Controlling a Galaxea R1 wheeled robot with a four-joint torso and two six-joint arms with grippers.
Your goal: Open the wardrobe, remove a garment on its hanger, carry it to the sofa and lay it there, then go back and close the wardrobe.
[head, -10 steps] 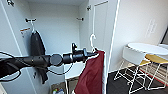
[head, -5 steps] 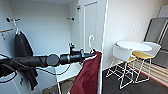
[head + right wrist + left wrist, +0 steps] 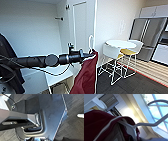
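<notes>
Two chairs [image 3: 117, 58] beyond garment [image 3: 86, 75]

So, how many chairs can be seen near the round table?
2. A white wire-legged chair stands in front of the round white table; a chair with a yellow seat stands beside it, toward the steel fridge. The table may hide others.

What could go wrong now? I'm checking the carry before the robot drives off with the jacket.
1. The maroon jacket hangs from the thin white hanger at the left hand; a jolt might slide it off.
2. Its hem hangs low beside the open wardrobe door and could snag.
3. The white stools stand well beyond the jacket but might catch it if the robot drives close by.
</notes>
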